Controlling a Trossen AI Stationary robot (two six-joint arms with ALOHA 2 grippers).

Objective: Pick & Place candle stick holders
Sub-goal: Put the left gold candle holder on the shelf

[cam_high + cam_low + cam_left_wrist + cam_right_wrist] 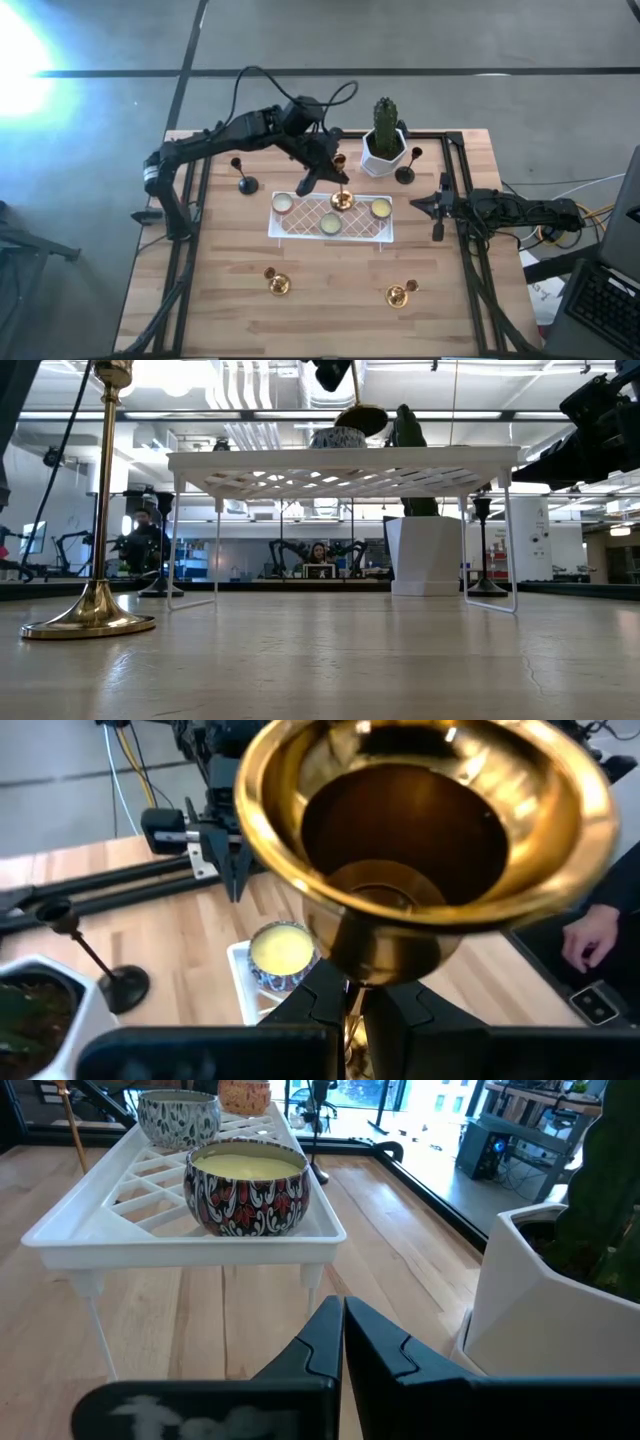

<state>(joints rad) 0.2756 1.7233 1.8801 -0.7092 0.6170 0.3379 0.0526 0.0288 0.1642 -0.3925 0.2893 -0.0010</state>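
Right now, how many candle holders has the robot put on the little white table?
None is set down there yet. The left gripper grips one gold candle holder by its stem over the white rack, base just above it among the tealights. Still on the table: two gold holders in front, and two black holders behind. The right gripper waits beside the rack, fingers shut.
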